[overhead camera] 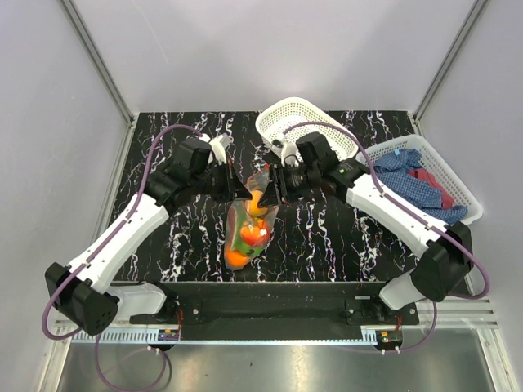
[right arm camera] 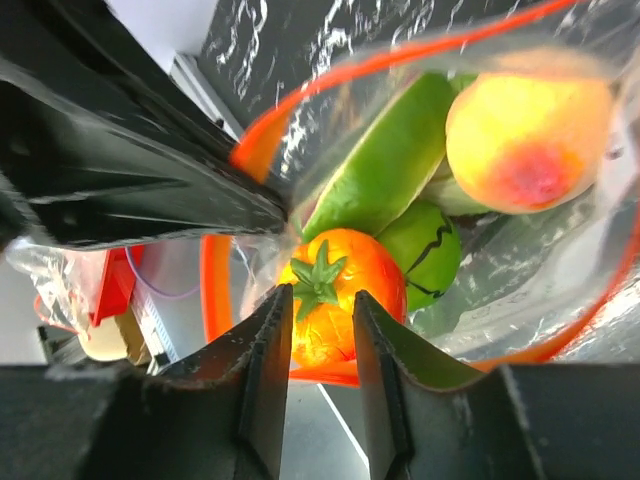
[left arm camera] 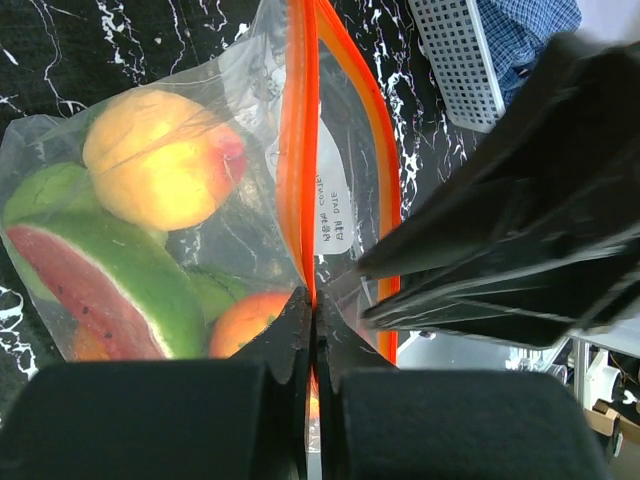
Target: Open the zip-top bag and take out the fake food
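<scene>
left gripper (left arm camera: 312, 305) pinches the zip-top bag's (left arm camera: 240, 70) orange zip strip (left arm camera: 298, 150), right gripper's (right arm camera: 320, 300) jaws stand slightly apart at its other rim, grip unclear; the white label's (left arm camera: 336, 215) handwriting is unreadable.

The bench (overhead camera: 343, 237) is black with white marble veining. At its far right two white lattice baskets stand just beside each other: an oval basket (overhead camera: 298, 114) farther back and a rectangular basket (overhead camera: 392, 147) to its right, which holds a blue checked cloth (overhead camera: 404, 175) and a red cloth (overhead camera: 431, 184). Near the middle, the lower end of the zip-top bag (overhead camera: 245, 237) seems to rest on the bench.
</scene>
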### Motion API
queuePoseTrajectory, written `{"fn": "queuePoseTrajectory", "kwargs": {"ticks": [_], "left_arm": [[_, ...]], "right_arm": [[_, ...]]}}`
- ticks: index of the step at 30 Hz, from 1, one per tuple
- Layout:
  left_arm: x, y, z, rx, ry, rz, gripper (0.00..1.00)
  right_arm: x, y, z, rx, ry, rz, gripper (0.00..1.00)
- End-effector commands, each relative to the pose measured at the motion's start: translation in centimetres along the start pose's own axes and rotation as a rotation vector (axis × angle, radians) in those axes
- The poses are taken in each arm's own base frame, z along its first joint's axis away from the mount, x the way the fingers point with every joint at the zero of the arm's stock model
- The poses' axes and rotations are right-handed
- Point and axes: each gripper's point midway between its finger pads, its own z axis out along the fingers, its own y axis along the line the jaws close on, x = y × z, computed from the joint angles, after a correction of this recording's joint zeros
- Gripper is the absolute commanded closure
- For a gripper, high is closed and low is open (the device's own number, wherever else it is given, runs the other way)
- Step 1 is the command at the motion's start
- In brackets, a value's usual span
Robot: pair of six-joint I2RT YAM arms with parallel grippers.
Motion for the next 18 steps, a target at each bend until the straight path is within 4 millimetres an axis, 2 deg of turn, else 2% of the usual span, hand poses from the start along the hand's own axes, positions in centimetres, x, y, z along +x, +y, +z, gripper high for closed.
{"fn": "queuePoseTrajectory", "kwargs": {"ticks": [1, 3, 7, 11, 16, 18], "left_arm": [[-2.1, -2.5, -0.1, 0.09, -0.063, 0.027, 1.0], [-2.2, -2.5, 0.0, 0.088, -0.062, 0.033, 1.0], [-3.0, -2.5, 0.4, 0.081, -0.073, 0.044, 1.0], [-3.2, -2.6, 1.1, 0.088, -0.063, 0.045, 1.0], [-3.5, -2.9, 1.8, 0.101, -0.056, 0.035, 1.0], [-3.5, -3.0, 2.1, 0.102, -0.051, 0.032, 1.0]], "right_arm": [[2.0, 0.5, 0.7, -0.049, 0.069, -0.013, 0.59], [2.9, 0.5, 0.7, -0.069, 0.097, -0.001, 0.57], [4.9, 0.1, 0.5, -0.092, 0.141, 0.024, 0.45], [6.0, 0.3, 0.7, -0.136, 0.164, 0.041, 0.37], [7.4, -0.7, 1.7, -0.163, 0.188, 0.06, 0.3], [7.7, -1.1, 2.3, -0.162, 0.172, 0.042, 0.22]]}}
